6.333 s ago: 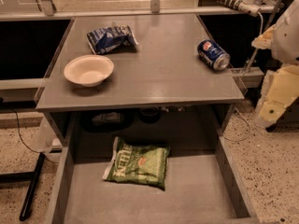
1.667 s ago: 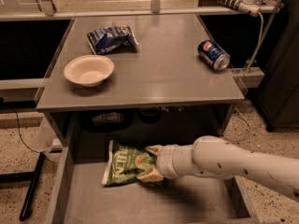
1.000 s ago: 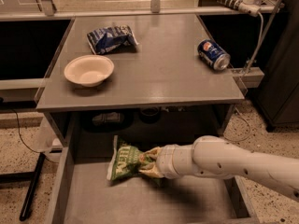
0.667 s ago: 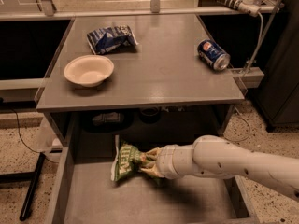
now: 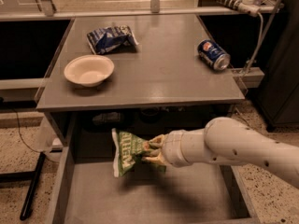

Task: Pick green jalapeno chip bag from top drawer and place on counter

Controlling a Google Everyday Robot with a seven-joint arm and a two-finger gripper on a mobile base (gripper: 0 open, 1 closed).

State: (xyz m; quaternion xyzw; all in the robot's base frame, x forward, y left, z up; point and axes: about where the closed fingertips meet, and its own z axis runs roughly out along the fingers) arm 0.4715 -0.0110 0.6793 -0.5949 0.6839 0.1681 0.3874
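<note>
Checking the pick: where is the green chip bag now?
Lower centre: the green jalapeno chip bag hangs in the hand, clear of the top drawer floor, below the front edge of the counter.

The gripper (image 5: 152,151) pinched the green jalapeno chip bag (image 5: 127,151) and held it above the floor of the top drawer (image 5: 140,197). On the counter (image 5: 159,73) sat a bowl (image 5: 88,70), a blue bag (image 5: 111,38) and a can (image 5: 213,54).

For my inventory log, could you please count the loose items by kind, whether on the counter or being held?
Snack bags: 2 (green jalapeno chip bag held by the pincer over the top drawer; blue-and-white bag on the counter)
Bowls: 1 (white bowl)
Cans: 1 (blue can)
Total: 4
</note>
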